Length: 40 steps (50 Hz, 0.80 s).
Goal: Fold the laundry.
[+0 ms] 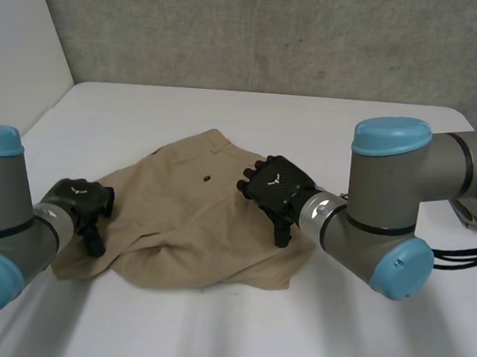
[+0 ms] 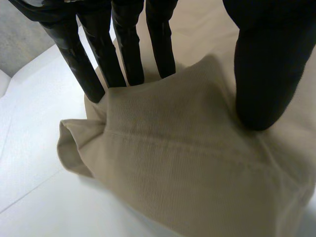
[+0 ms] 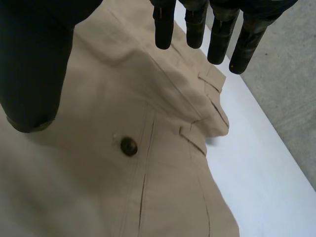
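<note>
Tan shorts (image 1: 193, 225) lie rumpled on the white table (image 1: 350, 129), with a dark button (image 1: 206, 177) near the waistband. My left hand (image 1: 84, 202) is at the shorts' left edge. In the left wrist view its fingers (image 2: 126, 49) go down behind a raised ridge of the cloth (image 2: 187, 163) and its thumb (image 2: 266, 74) presses on the near side, pinching the fold. My right hand (image 1: 277, 186) hovers over the right part of the waistband. Its fingers (image 3: 164, 24) are straight and apart from the thumb (image 3: 34, 64), above the button (image 3: 129, 146).
The table's far edge meets a grey wall (image 1: 275, 32). Bare white table surface lies in front of the shorts and to both sides. A belt loop (image 3: 192, 138) marks the waistband near my right hand's fingertips.
</note>
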Available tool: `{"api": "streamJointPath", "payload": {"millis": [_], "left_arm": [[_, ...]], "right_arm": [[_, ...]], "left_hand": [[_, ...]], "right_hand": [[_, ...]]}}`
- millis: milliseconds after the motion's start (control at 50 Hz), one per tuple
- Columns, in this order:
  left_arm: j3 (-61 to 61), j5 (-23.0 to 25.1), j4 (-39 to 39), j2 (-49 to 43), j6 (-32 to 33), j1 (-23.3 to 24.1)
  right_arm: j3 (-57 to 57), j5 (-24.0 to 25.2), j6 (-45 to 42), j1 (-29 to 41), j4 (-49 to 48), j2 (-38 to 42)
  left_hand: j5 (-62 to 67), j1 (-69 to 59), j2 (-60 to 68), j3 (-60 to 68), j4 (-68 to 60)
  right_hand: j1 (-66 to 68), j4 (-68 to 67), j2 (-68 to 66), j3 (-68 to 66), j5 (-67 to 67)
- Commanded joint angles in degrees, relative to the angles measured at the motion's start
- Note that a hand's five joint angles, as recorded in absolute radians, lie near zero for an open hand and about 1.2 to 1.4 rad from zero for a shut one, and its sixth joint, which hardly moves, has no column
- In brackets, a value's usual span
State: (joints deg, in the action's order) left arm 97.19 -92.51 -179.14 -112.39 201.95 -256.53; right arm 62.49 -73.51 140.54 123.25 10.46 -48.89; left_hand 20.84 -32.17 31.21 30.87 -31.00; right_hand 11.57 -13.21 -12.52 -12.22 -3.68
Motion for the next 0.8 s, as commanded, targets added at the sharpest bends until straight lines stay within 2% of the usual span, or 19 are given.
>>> {"api": "streamJointPath", "payload": {"millis": [20, 40, 100, 180, 240, 260, 300, 400, 480, 560, 580, 640, 720, 800], "left_arm": [[1.51, 0.22, -0.07, 1.21, -0.24, 1.29], [1.51, 0.31, -0.07, 1.21, -0.33, 1.64], [1.51, 0.22, -0.24, 1.30, -0.33, 1.82], [1.33, 0.31, -0.24, 1.48, -0.68, 1.99], [1.42, 0.57, -0.33, 2.18, -1.03, 2.26], [1.42, 0.66, -0.33, 2.44, -1.04, 2.43], [1.42, 0.66, -0.42, 3.32, -1.12, 3.13], [1.24, 0.66, -0.94, 5.51, -1.21, 4.10], [1.24, 0.66, -2.96, 7.45, -1.30, 5.24], [1.24, 0.66, -5.25, 8.59, -1.56, 7.79], [1.24, 0.75, -5.69, 8.86, -1.56, 8.84], [1.33, 1.10, -6.13, 9.38, -1.56, 10.69], [1.51, 2.15, -6.04, 10.26, -1.47, 13.68], [1.94, 1.98, -5.34, 10.53, -1.39, 15.35]], "right_arm": [[-14.05, 0.56, 2.45, 1.64, 3.51, 8.89], [-17.72, 1.35, 2.54, 1.64, 5.35, 11.25], [-23.71, 3.19, 2.81, 1.82, 8.60, 15.30], [-33.63, 4.34, 2.90, 1.99, 14.05, 22.67], [-37.43, 4.26, 2.90, 1.99, 15.64, 25.59], [-39.10, 4.17, 2.81, 1.99, 15.91, 26.91], [-39.90, 3.91, 2.81, 1.91, 15.91, 27.18], [-38.24, 1.98, 3.60, 1.29, 16.79, 23.06], [-27.72, 2.58, 3.51, 1.20, 17.67, 13.67], [-12.95, 3.55, 0.36, -0.46, 18.28, -0.21], [-6.92, 3.55, -2.70, -2.12, 19.68, -5.11], [4.60, 3.38, -10.86, -3.54, 25.02, -12.60], [17.03, 3.03, -19.85, -4.25, 35.05, -17.63], [24.16, 5.13, -23.47, -4.25, 40.08, -22.03]], "left_hand": [[29.29, -27.97, 28.93, 29.26, -29.14], [38.66, -37.33, 38.29, 38.63, -38.50], [48.31, -46.98, 47.94, 48.28, -48.15], [49.16, -47.83, 48.79, 49.13, -49.00], [49.16, -47.83, 48.79, 49.13, -49.00], [49.16, -47.83, 48.79, 49.13, -49.00], [49.16, -47.83, 48.79, 49.13, -49.00], [49.16, -47.83, 48.79, 49.13, -49.00], [49.16, -47.83, 48.79, 49.13, -49.00], [49.16, -47.83, 48.79, 49.13, -49.00], [49.16, -47.83, 48.79, 49.13, -49.00], [43.64, -42.32, 43.28, 43.61, -43.49], [38.93, -37.61, 38.57, 38.90, -38.78], [38.42, -37.09, 38.05, 38.39, -38.26]], "right_hand": [[-1.57, 3.21, 2.52, 2.22, 3.68], [-1.57, 3.21, 2.52, 2.22, 3.68], [-1.57, 3.21, 2.52, 2.22, 3.68], [-1.04, 2.68, 1.99, 1.69, 3.14], [20.96, -19.31, -20.00, -20.31, -18.85], [44.37, -42.73, -43.41, -43.72, -42.26], [68.32, -66.68, -67.37, -67.67, -66.22], [68.43, -66.79, -67.48, -67.78, -66.32], [68.43, -66.79, -67.48, -67.78, -66.32], [68.43, -66.79, -67.48, -67.78, -66.32], [68.43, -66.79, -67.48, -67.78, -66.32], [68.43, -66.79, -67.48, -67.78, -66.32], [68.43, -66.79, -67.48, -67.78, -66.32], [68.43, -66.79, -67.48, -67.78, -66.32]]}}
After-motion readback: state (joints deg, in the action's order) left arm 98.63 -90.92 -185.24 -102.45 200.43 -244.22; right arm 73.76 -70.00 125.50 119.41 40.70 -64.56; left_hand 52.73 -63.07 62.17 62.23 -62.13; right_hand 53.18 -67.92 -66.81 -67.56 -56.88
